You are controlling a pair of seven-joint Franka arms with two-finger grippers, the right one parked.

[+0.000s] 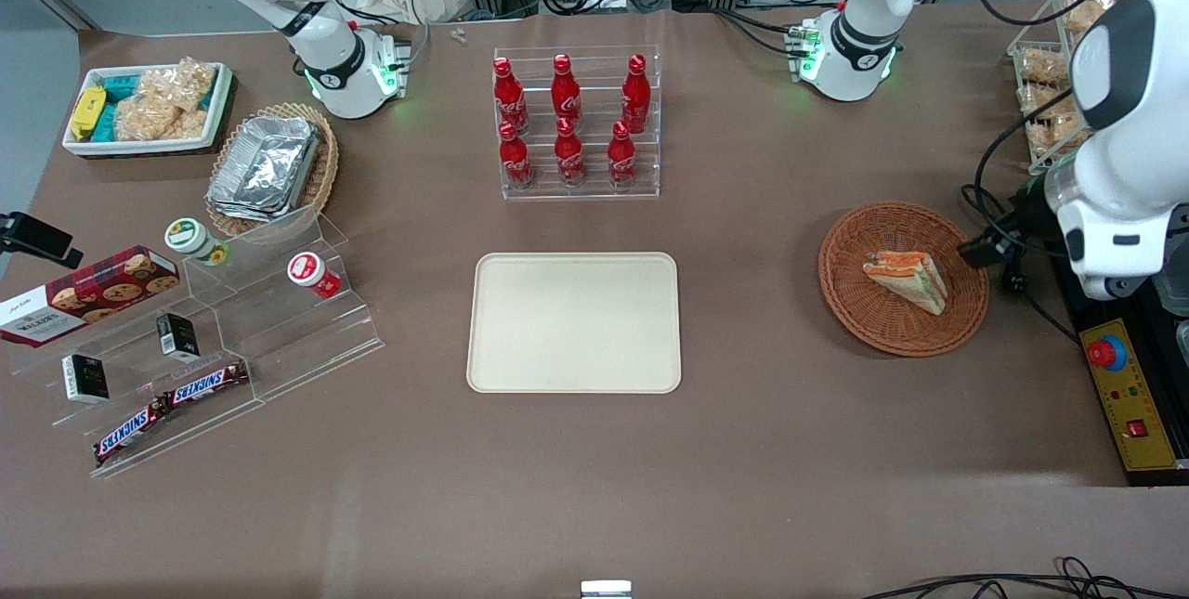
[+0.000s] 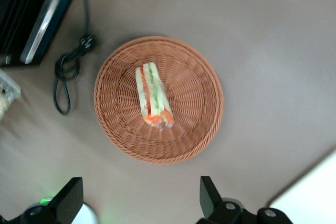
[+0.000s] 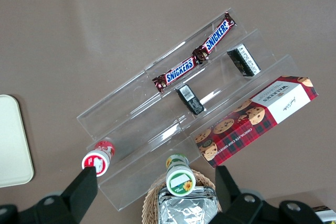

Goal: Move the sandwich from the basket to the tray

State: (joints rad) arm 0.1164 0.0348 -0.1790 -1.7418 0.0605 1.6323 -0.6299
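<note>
1. The sandwich (image 2: 154,96) lies in the basket (image 2: 205,124), well apart from the tray (image 1: 574,321).
2. The gripper (image 2: 140,203) hangs high above it, fingers spread wide, holding nothing.
3. Next it must go down and pinch the sandwich (gently, it looks soft).

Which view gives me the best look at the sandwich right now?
The left wrist view: the sandwich lies in the basket seen straight down, filling layers clear, with the open gripper above the table beside it. The front view shows it smaller. The right wrist view misses it.
</note>
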